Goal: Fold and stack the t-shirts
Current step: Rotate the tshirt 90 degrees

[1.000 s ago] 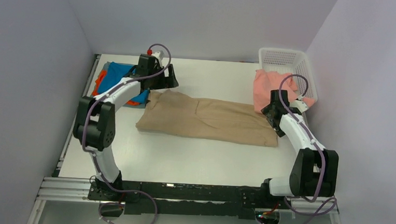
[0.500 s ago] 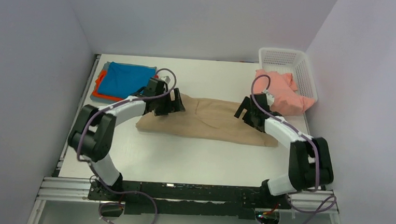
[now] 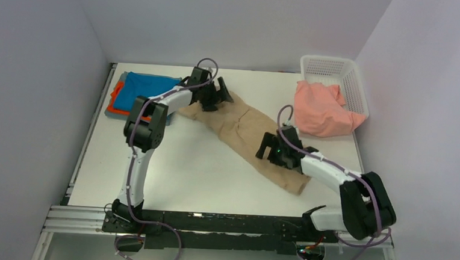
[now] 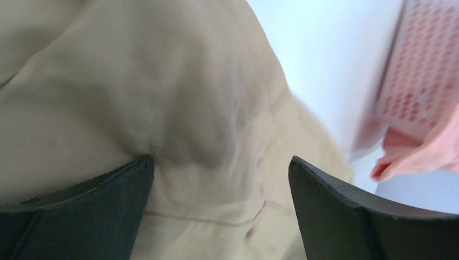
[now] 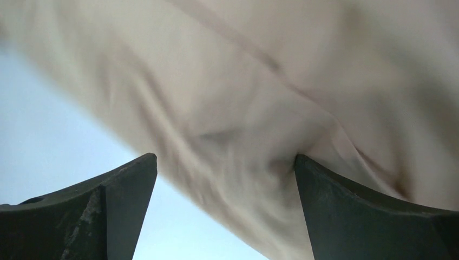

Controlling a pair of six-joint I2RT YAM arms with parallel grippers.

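The tan-beige t-shirt (image 3: 245,134) lies folded in a long strip, running diagonally from the far left to the near right. My left gripper (image 3: 217,98) is open over its far end, with cloth between the fingers (image 4: 219,168). My right gripper (image 3: 265,147) is open over the strip's near-left edge (image 5: 224,162), one finger over cloth and one over bare table. The blue t-shirt (image 3: 148,89) lies folded on the orange one (image 3: 116,101) at the far left. The salmon-pink t-shirt (image 3: 322,111) spills from the basket. I cannot make out a grey shirt.
The white lattice basket (image 3: 331,67) stands at the far right corner and also shows in the left wrist view (image 4: 425,70). Walls close in the table on the left, back and right. White table (image 3: 182,175) lies in front of the tan strip.
The tan strip has swung from lying crosswise to diagonal, its right end now nearer me. My left gripper moved to the far left end of it. My right gripper moved left and nearer.
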